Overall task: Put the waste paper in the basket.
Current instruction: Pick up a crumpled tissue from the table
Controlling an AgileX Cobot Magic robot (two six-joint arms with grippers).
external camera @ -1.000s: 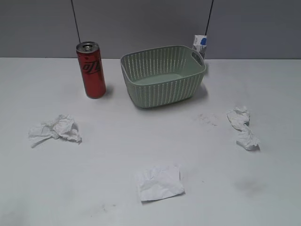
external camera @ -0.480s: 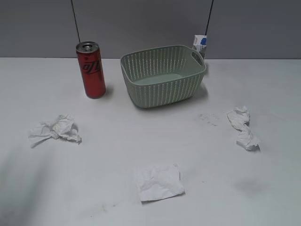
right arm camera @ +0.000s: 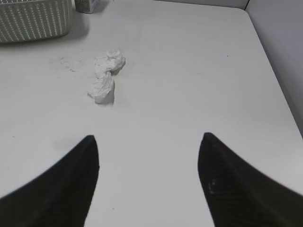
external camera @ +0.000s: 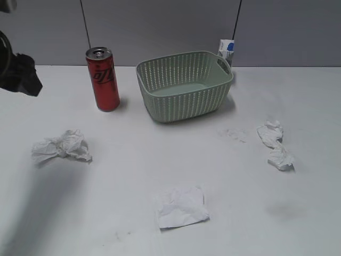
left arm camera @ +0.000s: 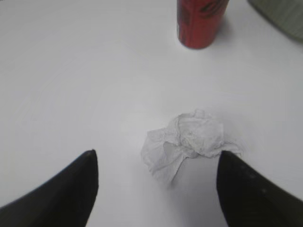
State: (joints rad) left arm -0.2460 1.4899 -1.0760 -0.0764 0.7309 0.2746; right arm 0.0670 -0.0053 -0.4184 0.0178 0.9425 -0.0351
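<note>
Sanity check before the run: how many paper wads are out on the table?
3. Left wad in front of the can; flat wad front centre; right wad right of the basket. Basket looks empty, though its near wall hides some floor.

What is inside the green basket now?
The basket shows only its bare green floor, no paper. The near wall hides the front strip of the floor.

Left gripper (left arm camera: pixel 156 163) jaws spread, above table (left arm camera: pixel 71 71). Paper wad (left arm camera: pixel 187 142) between fingertips, untouched. Can (left arm camera: pixel 201 21) ahead, beyond wad.
</note>
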